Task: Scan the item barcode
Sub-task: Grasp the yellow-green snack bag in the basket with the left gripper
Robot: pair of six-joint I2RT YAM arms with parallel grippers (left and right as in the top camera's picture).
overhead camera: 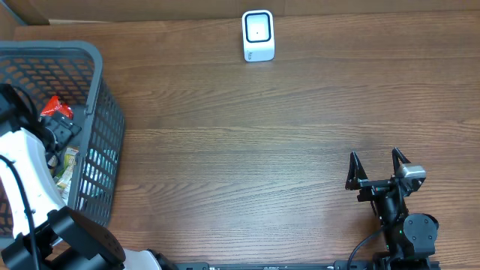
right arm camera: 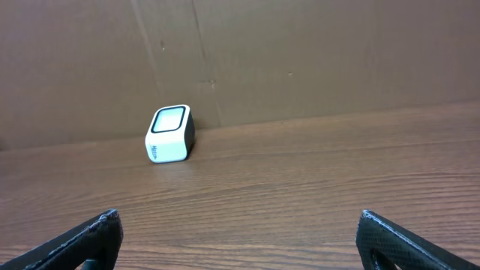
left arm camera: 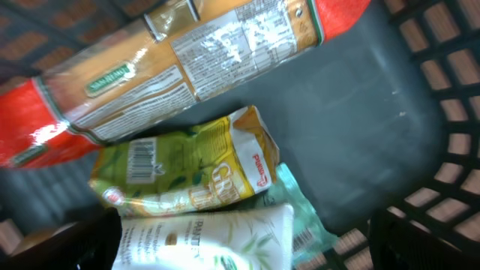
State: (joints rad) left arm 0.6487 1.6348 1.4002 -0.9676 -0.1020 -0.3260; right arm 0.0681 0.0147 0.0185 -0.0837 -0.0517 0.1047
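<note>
Inside the dark mesh basket (overhead camera: pixel 96 75), my left gripper (left arm camera: pixel 240 244) hangs open over a pile of items. A white tube (left arm camera: pixel 210 236) lies between its fingers (left arm camera: pixel 64 244), ungripped. Above the tube sits a yellow-green pouch (left arm camera: pixel 191 169) with a barcode on its left end. A mint packet (left arm camera: pixel 304 225) with a barcode pokes out on the right. A long red-and-orange package (left arm camera: pixel 187 60) lies across the top. The white scanner (overhead camera: pixel 258 35) (right arm camera: pixel 169 134) stands at the table's far edge. My right gripper (overhead camera: pixel 375 161) (right arm camera: pixel 240 240) rests open and empty at the front right.
The basket's lattice wall (left arm camera: pixel 450 112) rises close on the right of my left gripper. A brown cardboard wall (right arm camera: pixel 300 52) stands behind the scanner. Wooden tabletop (overhead camera: pixel 247 150) stretches between basket, scanner and right arm.
</note>
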